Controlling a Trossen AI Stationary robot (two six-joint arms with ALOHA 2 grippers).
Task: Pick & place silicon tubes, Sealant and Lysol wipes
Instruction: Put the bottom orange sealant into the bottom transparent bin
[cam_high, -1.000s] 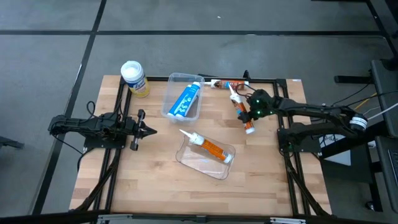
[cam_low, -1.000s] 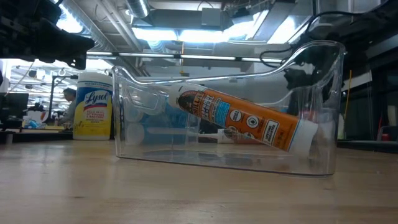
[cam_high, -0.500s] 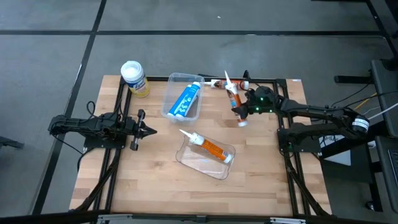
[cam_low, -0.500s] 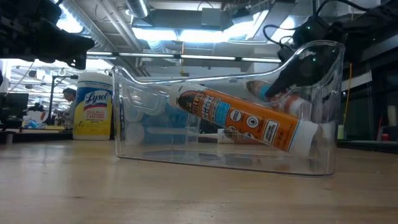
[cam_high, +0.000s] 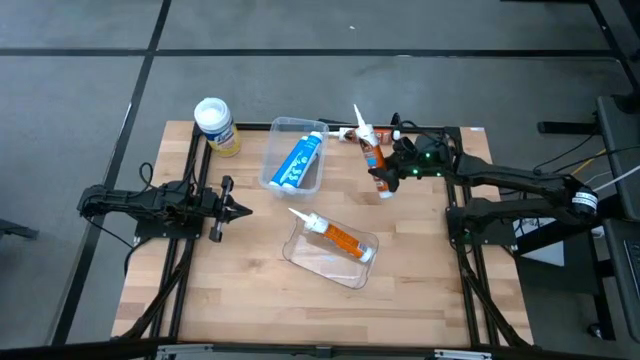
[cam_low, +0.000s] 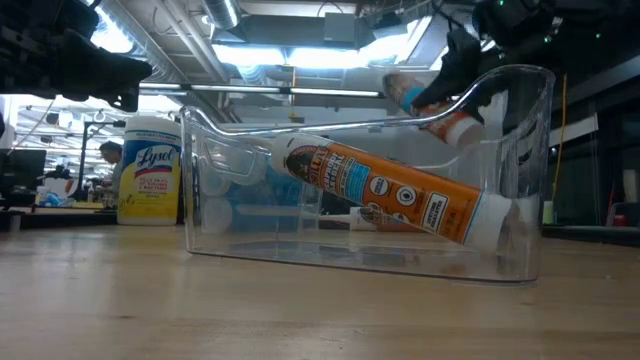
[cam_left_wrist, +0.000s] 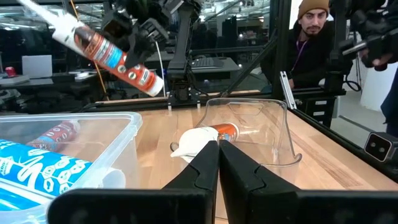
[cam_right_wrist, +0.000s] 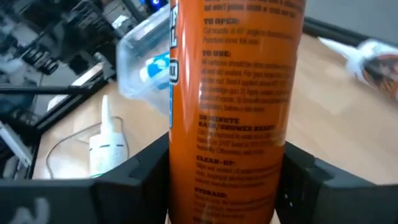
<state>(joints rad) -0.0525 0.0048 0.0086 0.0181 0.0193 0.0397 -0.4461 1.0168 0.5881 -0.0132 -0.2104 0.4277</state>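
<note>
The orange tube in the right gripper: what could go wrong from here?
The right gripper holds the orange tube lifted and tilted near its bottom end, so it might swing or slip. The clear bin already holds another orange tube leaning across it; a second one may catch on its rim. The left gripper waits shut, clear of this.

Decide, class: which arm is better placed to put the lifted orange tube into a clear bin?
Right, probably. The right gripper is shut on the orange tube, held above the table near the clear bin. The left gripper is shut and empty at the left side.
</note>
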